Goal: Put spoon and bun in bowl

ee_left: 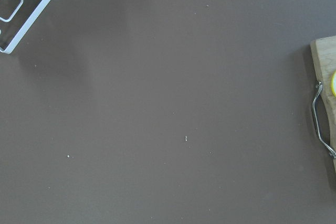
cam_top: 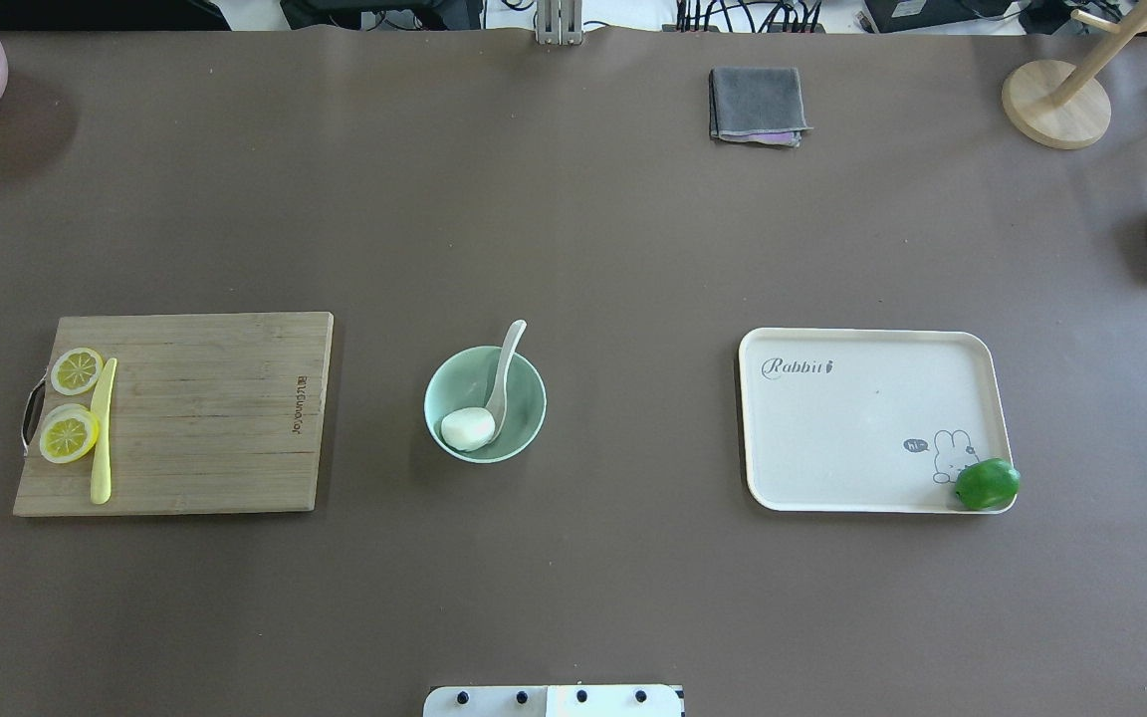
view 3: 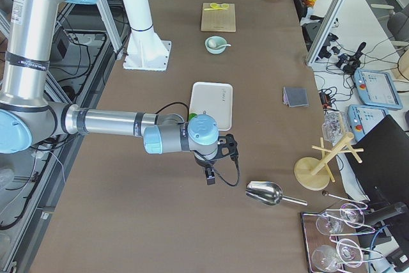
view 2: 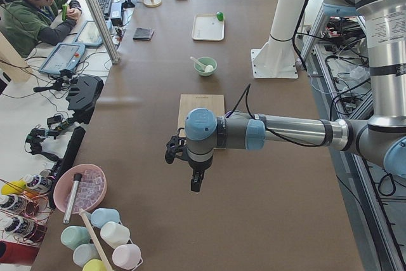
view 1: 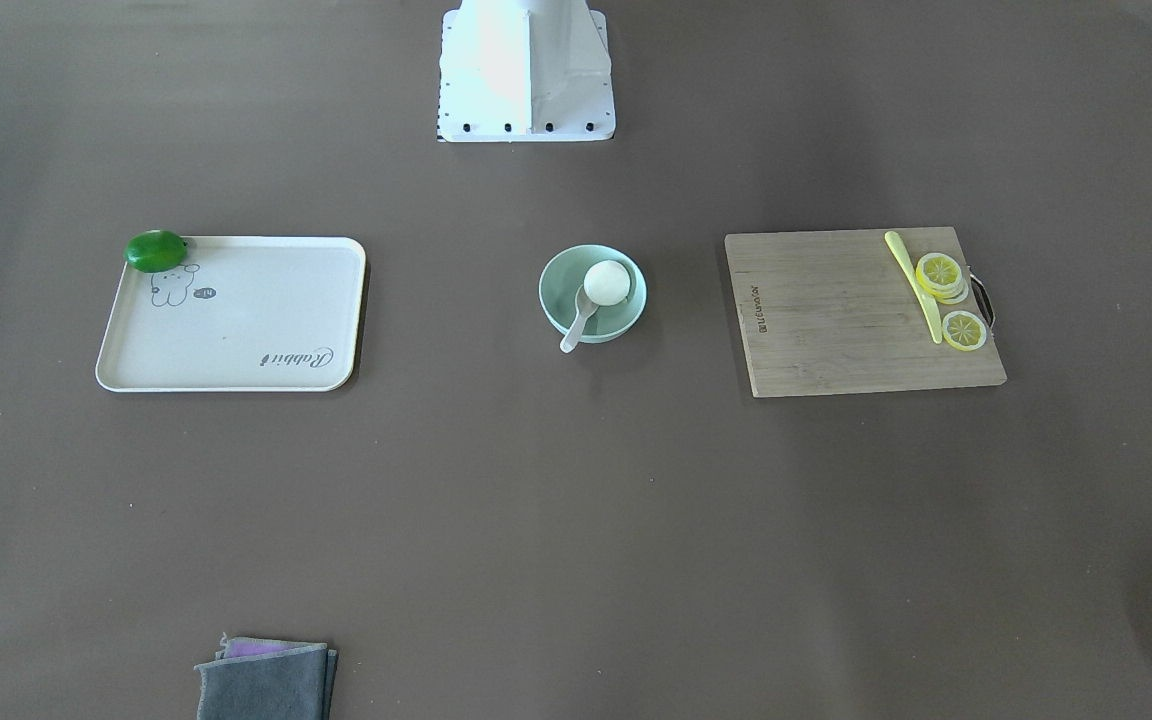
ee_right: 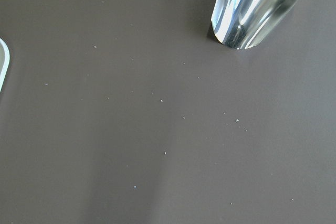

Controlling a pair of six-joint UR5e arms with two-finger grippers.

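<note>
The brown table (cam_top: 573, 249) carries everything. The left arm (view 2: 285, 132) reaches out over bare table beyond the board's handle end, its gripper (view 2: 197, 182) pointing down. The right arm (view 3: 108, 123) hangs its gripper (view 3: 209, 177) over bare table between the tray and a metal scoop (view 3: 263, 192). For both grippers I cannot tell how far the fingers are open, and nothing is seen in them. The wooden board (cam_top: 205, 413) lies to the robot's left and the cream tray (cam_top: 862, 418) to its right. Between them stands the mint bowl (cam_top: 529, 398). The spoon (cam_top: 506, 363) rests in the bowl, its handle leaning over the far rim. The bun (cam_top: 467, 428) sits inside, against the spoon's scoop.
</note>
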